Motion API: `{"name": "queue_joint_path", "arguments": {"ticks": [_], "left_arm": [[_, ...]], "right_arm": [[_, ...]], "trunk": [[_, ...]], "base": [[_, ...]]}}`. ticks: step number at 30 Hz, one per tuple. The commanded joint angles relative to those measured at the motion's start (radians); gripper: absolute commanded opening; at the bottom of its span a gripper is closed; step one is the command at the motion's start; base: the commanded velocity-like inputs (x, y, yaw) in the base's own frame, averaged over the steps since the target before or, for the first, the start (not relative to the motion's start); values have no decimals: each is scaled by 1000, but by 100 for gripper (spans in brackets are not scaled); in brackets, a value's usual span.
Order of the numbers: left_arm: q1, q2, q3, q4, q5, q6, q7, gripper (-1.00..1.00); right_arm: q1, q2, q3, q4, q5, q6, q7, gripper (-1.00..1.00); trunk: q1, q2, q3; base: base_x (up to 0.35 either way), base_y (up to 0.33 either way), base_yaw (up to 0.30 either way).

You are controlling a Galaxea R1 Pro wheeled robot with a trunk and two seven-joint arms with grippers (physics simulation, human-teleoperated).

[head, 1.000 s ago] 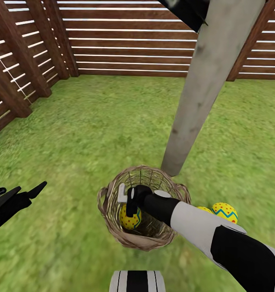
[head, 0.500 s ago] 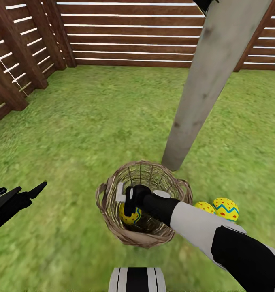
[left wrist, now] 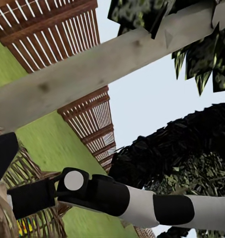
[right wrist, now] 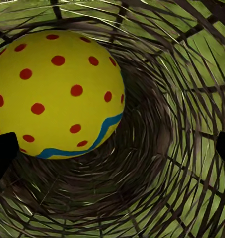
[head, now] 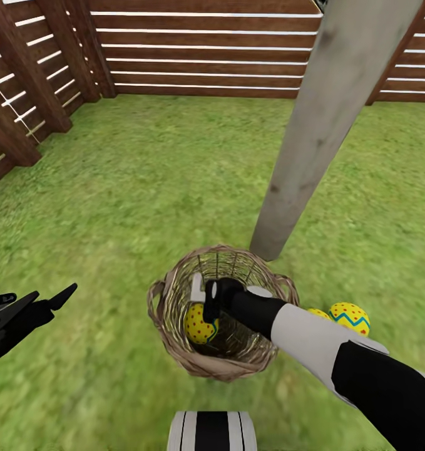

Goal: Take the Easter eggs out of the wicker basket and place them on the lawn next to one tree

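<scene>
Reaching into the wicker basket (head: 222, 369), right end effector (head: 204, 299) spread apart above one egg (head: 199, 324); left end effector (head: 34, 300) open, idle.

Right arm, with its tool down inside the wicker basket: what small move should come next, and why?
Probably shift the right tool sideways over the last egg, then close. In the right wrist view the egg sits off to one side between open fingertips, not centred. Two eggs already lie on the lawn near the tree, outside the wicker basket.
</scene>
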Motion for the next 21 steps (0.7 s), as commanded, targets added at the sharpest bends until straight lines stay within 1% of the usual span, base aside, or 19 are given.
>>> {"name": "queue_joint_path", "arguments": {"ticks": [1,6,11,12,14,16,19,21], "left_arm": [[0,0,0,0,0,11,-3,100],[0,0,0,0,0,11,-3,100],[0,0,0,0,0,11,-3,100],[0,0,0,0,0,11,-3,100],[0,0,0,0,0,11,-3,100],[0,0,0,0,0,11,-3,100],[0,0,0,0,0,11,-3,100],[0,0,-1,0,0,11,-3,100]], "right_arm": [[-1,0,-5,0,11,-3,7,100],[-1,1,-29,3,10,-20,6,100],[-1,-3,-57,10,8,-45,7,100],[-1,-3,-104,18,8,-99,8,100],[-1,-2,-112,52,7,-134,9,100],[-2,2,-115,88,7,-160,9,100],[-1,4,-116,100,6,-171,9,100],[-1,5,-117,102,6,-173,10,100]], "trunk": [[0,-1,-5],[2,-2,-24],[2,-2,-24],[2,-2,-24],[3,-2,-32],[3,-2,-32],[5,-3,-43],[5,-3,-43]], "base": [[0,0,0],[0,0,0],[0,0,0],[0,0,0],[0,0,0],[0,0,0],[0,0,0],[0,0,0]]}}
